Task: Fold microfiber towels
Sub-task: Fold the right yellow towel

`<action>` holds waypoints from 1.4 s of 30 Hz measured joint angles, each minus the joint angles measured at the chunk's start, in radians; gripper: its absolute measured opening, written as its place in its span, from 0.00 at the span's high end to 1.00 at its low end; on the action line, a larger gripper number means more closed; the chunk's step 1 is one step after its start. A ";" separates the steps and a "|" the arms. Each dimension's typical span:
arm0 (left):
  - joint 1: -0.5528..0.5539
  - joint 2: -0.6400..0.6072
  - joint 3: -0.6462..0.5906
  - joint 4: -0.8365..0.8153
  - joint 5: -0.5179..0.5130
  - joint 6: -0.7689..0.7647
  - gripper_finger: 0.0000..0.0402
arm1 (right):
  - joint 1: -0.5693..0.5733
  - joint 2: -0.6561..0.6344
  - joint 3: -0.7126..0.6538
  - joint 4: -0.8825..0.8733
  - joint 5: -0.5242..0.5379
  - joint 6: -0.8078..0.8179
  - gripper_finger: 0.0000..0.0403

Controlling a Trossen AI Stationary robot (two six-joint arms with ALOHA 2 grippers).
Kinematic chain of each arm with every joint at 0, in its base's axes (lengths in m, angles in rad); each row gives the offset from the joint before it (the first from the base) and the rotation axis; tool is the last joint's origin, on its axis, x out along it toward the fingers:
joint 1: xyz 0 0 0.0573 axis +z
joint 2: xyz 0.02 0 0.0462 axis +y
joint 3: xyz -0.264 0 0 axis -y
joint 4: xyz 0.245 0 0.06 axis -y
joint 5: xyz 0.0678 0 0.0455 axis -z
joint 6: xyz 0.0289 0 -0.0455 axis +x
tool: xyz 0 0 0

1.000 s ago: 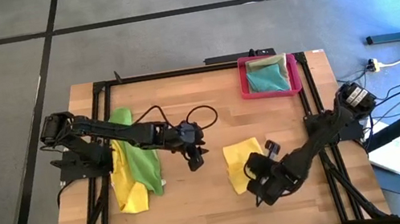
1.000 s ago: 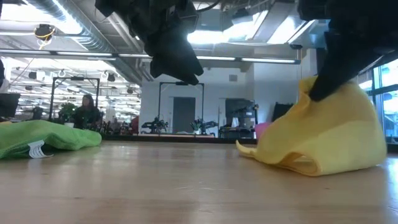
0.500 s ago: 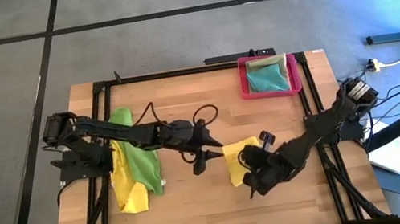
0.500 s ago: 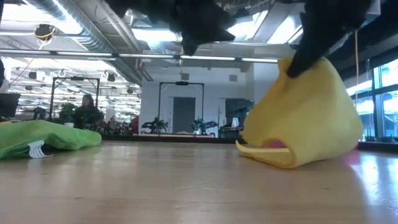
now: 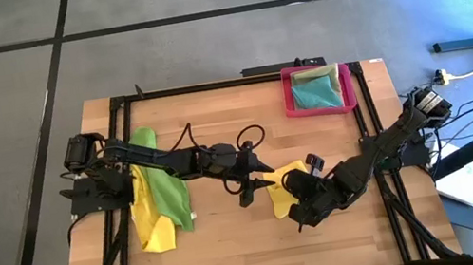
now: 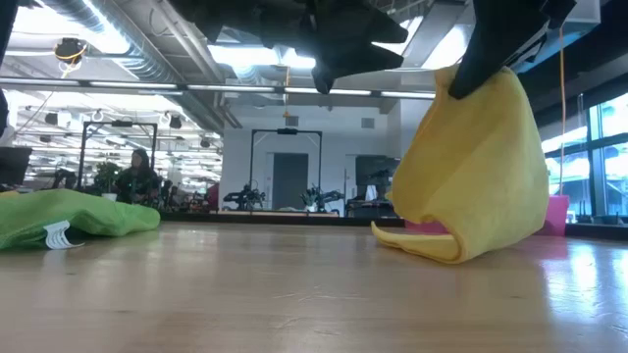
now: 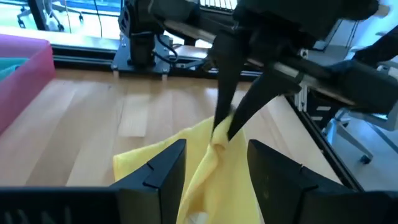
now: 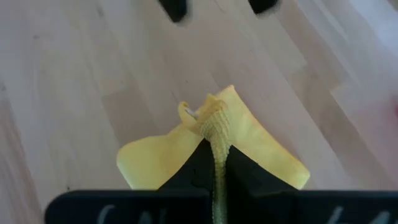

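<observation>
- The right gripper (image 8: pixel 214 163) has its two dark fingers pinched tight on a fold of the soft yellow microfiber towel (image 5: pixel 286 185), holding it up near the middle of the table so it hangs in a tall peak with the bottom edge dragging on the wood.
- The left gripper (image 7: pixel 212 163) sits right beside that lifted towel, fingers spread apart on either side of the cloth, not clamped on it from what I can see.
- Over on the left there's a bright green microfiber cloth (image 5: pixel 164 185) lying on top of another yellow cloth (image 5: pixel 152 226), both crumpled.
- The rigid pink-red rectangular tray (image 5: pixel 288 95) sits at the far right, with a teal cloth (image 5: pixel 316 93) and a pale olive green cloth (image 5: pixel 315 73) inside.
</observation>
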 joint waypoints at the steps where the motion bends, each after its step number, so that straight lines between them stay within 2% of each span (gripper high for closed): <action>1: 0.002 0.000 0.000 -0.011 -0.003 0.000 0.59 | -0.002 0.000 0.000 0.013 0.003 -0.023 0.96; 11: 0.018 0.001 0.000 -0.054 -0.032 -0.028 0.60 | -0.058 -0.001 -0.007 0.084 0.005 -0.172 0.96; 14: 0.019 0.001 0.000 -0.054 -0.053 -0.034 0.60 | -0.093 -0.001 -0.052 0.080 -0.010 -0.168 0.96; 20: 0.019 0.001 0.000 -0.055 -0.056 -0.035 0.59 | -0.145 -0.001 -0.186 0.122 -0.107 -0.166 0.96; 30: 0.019 0.001 0.000 -0.095 -0.056 -0.063 0.60 | -0.211 -0.001 -0.275 0.146 -0.107 -0.167 0.96; 34: 0.019 0.001 0.000 -0.095 -0.056 -0.063 0.60 | -0.221 -0.002 -0.273 0.134 -0.090 -0.167 0.96; 39: 0.019 0.001 0.000 -0.097 -0.055 -0.064 0.60 | -0.212 -0.038 -0.237 0.145 0.071 -0.166 0.96; 40: 0.019 0.001 0.000 -0.097 -0.055 -0.064 0.60 | -0.212 -0.037 -0.245 0.141 0.075 -0.164 0.96; 42: 0.019 0.001 0.000 -0.097 -0.055 -0.064 0.60 | -0.232 -0.023 -0.276 0.128 0.016 -0.130 0.96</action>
